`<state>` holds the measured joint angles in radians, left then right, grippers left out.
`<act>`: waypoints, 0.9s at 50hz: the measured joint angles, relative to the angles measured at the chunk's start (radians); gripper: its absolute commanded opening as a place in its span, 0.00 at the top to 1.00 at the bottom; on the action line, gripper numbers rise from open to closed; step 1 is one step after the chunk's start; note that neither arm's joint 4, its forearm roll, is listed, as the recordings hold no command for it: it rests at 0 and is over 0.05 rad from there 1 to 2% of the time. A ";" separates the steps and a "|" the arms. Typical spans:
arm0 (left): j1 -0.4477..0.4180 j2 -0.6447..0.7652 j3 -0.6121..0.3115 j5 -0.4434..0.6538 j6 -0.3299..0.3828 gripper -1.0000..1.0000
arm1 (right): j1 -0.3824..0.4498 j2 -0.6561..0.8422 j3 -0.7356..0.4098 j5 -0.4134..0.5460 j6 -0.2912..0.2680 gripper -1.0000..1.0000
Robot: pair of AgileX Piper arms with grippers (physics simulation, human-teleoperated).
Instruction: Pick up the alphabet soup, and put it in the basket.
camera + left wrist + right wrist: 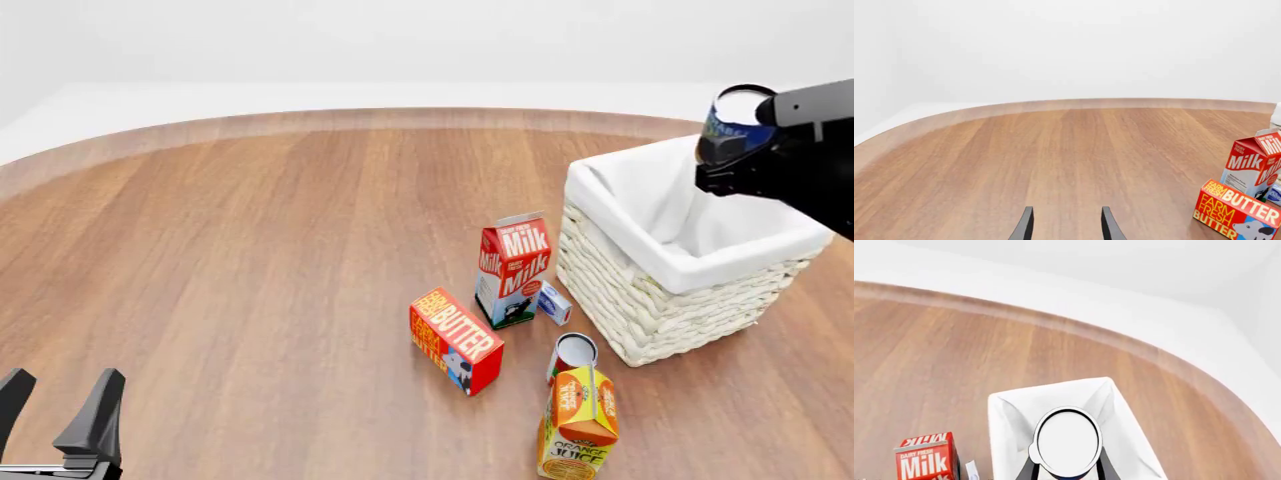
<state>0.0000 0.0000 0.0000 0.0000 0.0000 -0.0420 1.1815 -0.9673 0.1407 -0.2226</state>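
Note:
The alphabet soup [738, 108], a short dark blue can with a shiny flat top, hangs in the air over the far right part of the basket [638, 295]. My right gripper [727, 150] is shut on it. In the right wrist view the alphabet soup's pale top [1067, 440] sits between the fingers [1029, 471], with the basket's white lining [1002, 412] open below. My left gripper [60, 402] stands open low at the near left, far from everything, and its fingers [1024, 226] hold nothing.
Left of the basket stand a milk carton [514, 262] and a small box [553, 302]. A butter box [454, 340], a red-and-white can [573, 355] and an orange juice carton [578, 420] lie nearer. Milk [1253, 165] and butter [1234, 210] also show beside the left gripper.

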 measured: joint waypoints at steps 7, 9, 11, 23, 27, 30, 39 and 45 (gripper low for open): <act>0.000 0.000 0.000 0.000 0.000 0.00 | 0.002 0.033 -0.036 0.025 -0.006 1.00; 0.000 0.000 0.000 0.000 0.000 0.00 | 0.003 0.042 -0.047 0.033 -0.007 1.00; 0.000 0.000 0.000 0.000 0.000 0.00 | 0.004 0.051 -0.057 0.040 -0.008 1.00; 0.000 0.000 0.000 0.000 0.000 0.00 | 0.004 0.103 -0.111 0.091 -0.014 1.00; 0.000 0.000 0.000 0.000 0.000 0.00 | 0.003 0.118 -0.126 0.108 -0.015 1.00; 0.000 0.000 0.000 0.000 0.000 0.00 | 0.001 0.129 -0.137 0.121 -0.016 1.00; 0.000 0.000 0.000 0.000 0.000 0.00 | -0.005 0.150 -0.155 0.151 -0.019 1.00; 0.000 0.000 0.000 0.000 0.000 0.00 | -0.006 0.157 -0.161 0.163 -0.020 1.00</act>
<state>0.0000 0.0000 0.0000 0.0000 0.0000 -0.0485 1.3388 -1.1281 0.3032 -0.2425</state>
